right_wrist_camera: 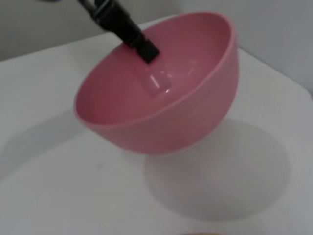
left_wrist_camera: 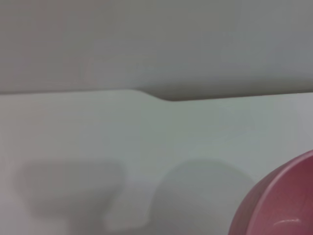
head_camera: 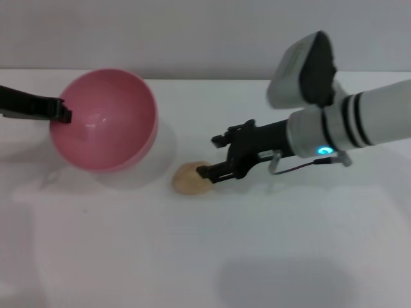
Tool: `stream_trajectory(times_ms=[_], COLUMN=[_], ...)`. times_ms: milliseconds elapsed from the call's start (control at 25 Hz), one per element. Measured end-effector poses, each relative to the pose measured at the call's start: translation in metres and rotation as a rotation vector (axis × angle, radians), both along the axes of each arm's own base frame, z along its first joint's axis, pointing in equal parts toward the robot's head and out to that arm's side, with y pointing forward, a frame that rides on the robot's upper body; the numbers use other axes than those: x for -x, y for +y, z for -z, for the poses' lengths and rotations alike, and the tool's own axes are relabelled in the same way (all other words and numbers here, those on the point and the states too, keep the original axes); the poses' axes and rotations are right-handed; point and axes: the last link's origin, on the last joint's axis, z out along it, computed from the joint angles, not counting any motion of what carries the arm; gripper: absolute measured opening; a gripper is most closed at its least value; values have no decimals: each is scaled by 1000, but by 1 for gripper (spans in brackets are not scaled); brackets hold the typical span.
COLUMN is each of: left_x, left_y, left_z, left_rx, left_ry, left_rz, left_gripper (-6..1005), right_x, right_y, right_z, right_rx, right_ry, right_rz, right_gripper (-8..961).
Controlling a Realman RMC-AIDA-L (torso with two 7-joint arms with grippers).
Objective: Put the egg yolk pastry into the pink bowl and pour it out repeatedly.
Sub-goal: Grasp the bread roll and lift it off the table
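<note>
The pink bowl (head_camera: 106,122) hangs tilted above the white table, its opening facing up and toward me, with a shadow beneath it. My left gripper (head_camera: 62,113) is shut on its left rim; the right wrist view shows one black finger (right_wrist_camera: 139,41) inside the bowl (right_wrist_camera: 166,98). The bowl's edge (left_wrist_camera: 279,205) also shows in the left wrist view. The bowl is empty. The egg yolk pastry (head_camera: 191,178), a small beige lump, lies on the table to the right of the bowl. My right gripper (head_camera: 212,155) is open just right of it, its lower fingertip above the pastry.
The white table (head_camera: 205,256) runs back to a grey wall. The right arm's white forearm (head_camera: 359,125) reaches in from the right edge. A dark shadow lies on the table at the front right.
</note>
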Motion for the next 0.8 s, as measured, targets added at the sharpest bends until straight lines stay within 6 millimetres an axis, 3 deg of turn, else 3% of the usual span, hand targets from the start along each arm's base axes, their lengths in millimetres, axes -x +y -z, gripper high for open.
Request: stream_trajectory(times_ms=[480,800], left_x=[8,8], left_y=[-11,-12], left_z=[-3,-1], left_rx=[8,19], left_ry=[-25,-21], left_rz=[-40,-38], left_gripper=[6,6], right_x=[1,-4], right_y=[-15,-15], right_z=[50,52], right_rx=[-79,-104], right_ry=[-158,-163], right_rz=[-162,-144], right_gripper=[726,710])
